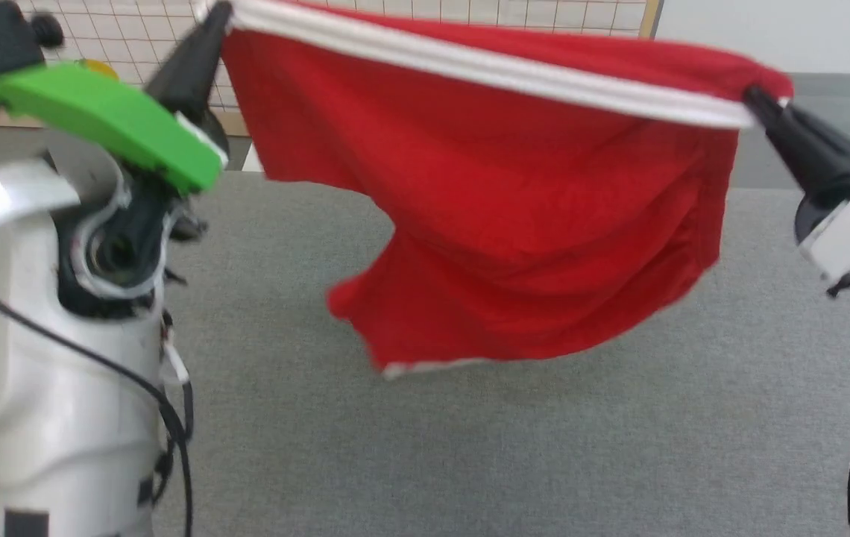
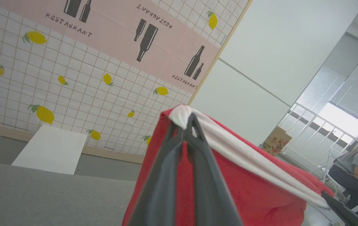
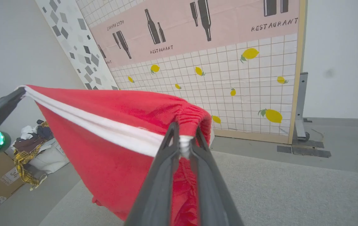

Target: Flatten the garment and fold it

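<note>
Holding garment (image 1: 514, 246) aloft, strung between claws: left gripper (image 1: 216, 19) clamped on corner at 10 o'clock, right gripper (image 1: 754, 97) clamped on gathered elastic end at 3 o'clock. Long axis along taut white stripe (image 1: 470, 63). Soft matte red knit, sagging toward 6 o'clock; hem probably clear of grey carpet (image 1: 470, 462), blurred. Equidistant from both arms; lower straight down.

The garment (image 1: 514, 224) is blurred below my fingers; its lower hem reads only as a smeared pale line. My left gripper (image 2: 187, 125) and right gripper (image 3: 183, 141) pinch bunched corners whose folds cover the fabric between the fingers, and my finger bases run off each wrist view's bottom edge.
</note>
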{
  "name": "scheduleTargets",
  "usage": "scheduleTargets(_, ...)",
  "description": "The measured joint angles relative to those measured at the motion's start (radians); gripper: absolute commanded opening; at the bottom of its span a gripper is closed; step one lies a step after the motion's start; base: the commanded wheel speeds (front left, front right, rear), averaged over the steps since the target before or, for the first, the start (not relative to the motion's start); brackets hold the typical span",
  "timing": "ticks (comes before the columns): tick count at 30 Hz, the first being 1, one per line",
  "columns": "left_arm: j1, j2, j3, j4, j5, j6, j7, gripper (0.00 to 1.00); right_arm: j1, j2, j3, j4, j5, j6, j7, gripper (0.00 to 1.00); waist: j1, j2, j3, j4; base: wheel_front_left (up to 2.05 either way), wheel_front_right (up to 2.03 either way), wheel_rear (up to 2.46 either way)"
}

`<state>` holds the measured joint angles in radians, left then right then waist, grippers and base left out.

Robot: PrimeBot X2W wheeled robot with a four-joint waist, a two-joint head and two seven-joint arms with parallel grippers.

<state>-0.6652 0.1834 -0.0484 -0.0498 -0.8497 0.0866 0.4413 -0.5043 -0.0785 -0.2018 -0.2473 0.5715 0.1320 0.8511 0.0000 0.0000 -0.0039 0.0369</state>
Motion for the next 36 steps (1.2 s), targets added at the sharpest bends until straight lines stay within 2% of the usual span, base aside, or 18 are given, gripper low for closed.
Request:
scheduleTargets(8, -0.182, 0.006, 0.032, 0.183, -0.024, 0.003, -0.001, 0.00, -0.199, 0.029, -0.050, 0.130, 0.021, 0.000, 0.065, 0.00, 0.0000, 0.0000, 0.062, 0.002, 0.00, 0.00, 0.00)
scheduleTargets(12, -0.288, 0.042, 0.024, 0.279, 0.039, 0.002, -0.049, 0.00, -0.354, 0.032, -0.026, 0.238, -0.012, 0.000, 0.040, 0.00, 0.0000, 0.0000, 0.127, -0.001, 0.00, 0.00, 0.00)
scheduleTargets(17, -0.453, 0.076, 0.014, 0.386, 0.102, -0.011, -0.130, 0.00, -0.571, 0.035, 0.023, 0.407, -0.075, 0.000, -0.095, 0.00, 0.0000, 0.0000, 0.232, -0.008, 0.00, 0.00, 0.00)
scheduleTargets(21, -0.575, 0.082, 0.027, 0.446, 0.127, -0.025, -0.216, 0.00, -0.739, 0.040, 0.045, 0.580, -0.146, 0.001, -0.244, 0.00, 0.0001, 0.0000, 0.321, -0.017, 0.00, 0.00, 0.00)
scheduleTargets(24, -0.628, 0.077, 0.031, 0.499, 0.133, -0.039, -0.281, 0.00, -0.833, 0.044, 0.043, 0.699, -0.146, 0.001, -0.347, 0.00, 0.0001, 0.0000, 0.383, -0.024, 0.00, 0.00, 0.00)
scheduleTargets(27, -0.651, 0.070, 0.035, 0.549, 0.135, -0.061, -0.334, 0.00, -0.891, 0.044, 0.052, 0.807, -0.134, 0.001, -0.429, 0.00, 0.0002, 0.0000, 0.439, -0.029, 0.00, 0.00, 0.00)
scheduleTargets(31, -0.658, 0.067, 0.030, 0.611, 0.136, -0.098, -0.373, 0.00, -0.915, 0.044, 0.057, 0.914, -0.152, 0.001, -0.486, 0.00, 0.0002, 0.0000, 0.501, -0.032, 0.00, 0.00, 0.00)
scheduleTargets(36, -0.643, 0.057, 0.026, 0.673, 0.120, -0.149, -0.395, 0.00, -0.901, 0.042, 0.055, 0.977, -0.157, 0.001, -0.524, 0.00, 0.0003, 0.0000, 0.538, -0.025, 0.00, 0.00, 0.00)
